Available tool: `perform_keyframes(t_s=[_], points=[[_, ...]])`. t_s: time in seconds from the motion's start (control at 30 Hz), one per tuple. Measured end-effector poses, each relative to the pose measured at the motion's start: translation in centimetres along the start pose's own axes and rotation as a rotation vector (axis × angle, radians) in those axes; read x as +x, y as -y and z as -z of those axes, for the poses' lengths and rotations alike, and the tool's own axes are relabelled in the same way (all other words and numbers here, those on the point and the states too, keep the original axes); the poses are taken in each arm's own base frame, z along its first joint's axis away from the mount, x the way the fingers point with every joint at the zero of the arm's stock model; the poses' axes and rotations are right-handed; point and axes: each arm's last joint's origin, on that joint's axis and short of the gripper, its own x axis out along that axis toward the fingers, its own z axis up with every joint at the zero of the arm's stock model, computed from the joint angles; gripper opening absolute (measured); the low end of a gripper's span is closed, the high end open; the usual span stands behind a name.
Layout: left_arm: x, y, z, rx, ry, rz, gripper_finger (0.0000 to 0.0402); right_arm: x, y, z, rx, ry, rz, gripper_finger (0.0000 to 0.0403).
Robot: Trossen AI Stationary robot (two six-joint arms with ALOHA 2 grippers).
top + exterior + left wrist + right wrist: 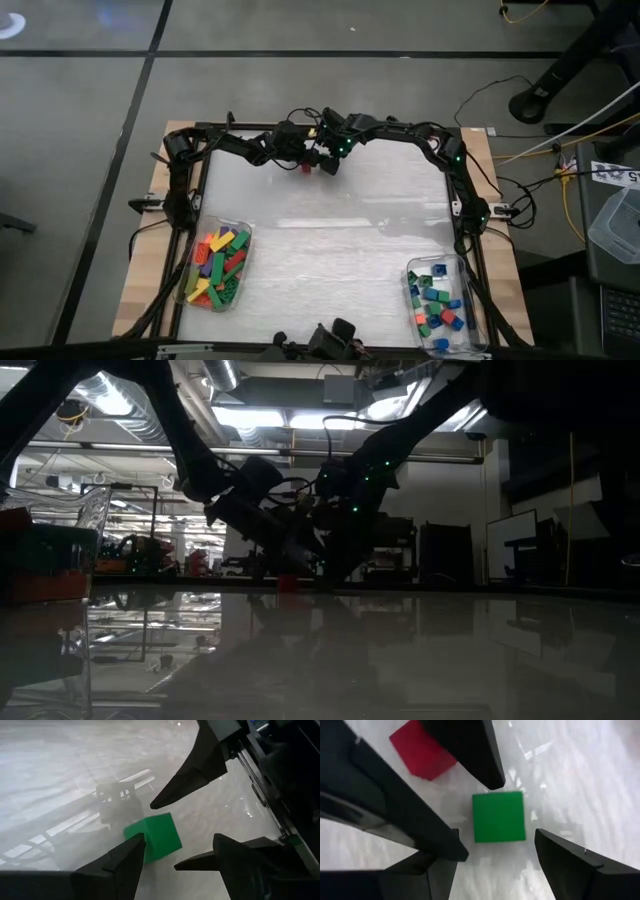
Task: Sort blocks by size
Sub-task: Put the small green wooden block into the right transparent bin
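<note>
A small green block (pixel 498 816) lies flat on the white table top (pixel 330 230) near its far edge, and a red block (pixel 422 752) lies just beside it. My left gripper (pixel 160 862) comes in low and slanting from the table's left, open, its fingertips just short of the green block (pixel 155 836). My right gripper (pixel 497 851) points steeply down over the same block, open, with one finger on either side of it. In the high view both grippers (pixel 322 158) crowd together over the red block (pixel 305 168); the green block is hidden there.
A clear tub (pixel 215 268) of long blocks stands at the table's near left. Another clear tub (pixel 437 305) of short blocks stands at the near right. The wide middle of the white table top lies between them. Cables run along the black frame (pixel 470 220).
</note>
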Motion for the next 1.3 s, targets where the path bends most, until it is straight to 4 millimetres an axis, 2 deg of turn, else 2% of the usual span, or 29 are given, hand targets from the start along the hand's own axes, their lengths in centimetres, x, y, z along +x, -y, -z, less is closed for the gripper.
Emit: perform_keyframes(t_s=[0.57,0.67,0.73,0.8,1.07,1.3], points=[[0.0,0.2,0.0,0.004,0.003,0.004,0.0225,0.1,0.0,-0.5,-0.086,0.050,0.002,0.0257],[0.0,0.1,0.1,0.003,0.000,0.002,0.0225,0.9,0.1,-0.3,-0.085,0.047,-0.036,0.0255],[0.0,0.1,0.1,0.002,-0.008,0.008,0.0225,1.8,0.3,-0.1,-0.082,0.033,-0.051,0.0247],[0.0,0.1,0.1,0.004,-0.013,0.021,0.0225,1.9,0.4,-0.1,-0.081,0.025,-0.008,0.0231],[-0.1,-0.1,-0.1,0.011,-0.011,0.020,0.0225,1.9,0.4,0.0,-0.076,0.017,0.008,0.0133],[-1.3,0.5,-0.7,0.053,-0.054,0.028,0.0225,0.8,0.3,0.1,-0.095,-0.046,0.025,0.0133]])
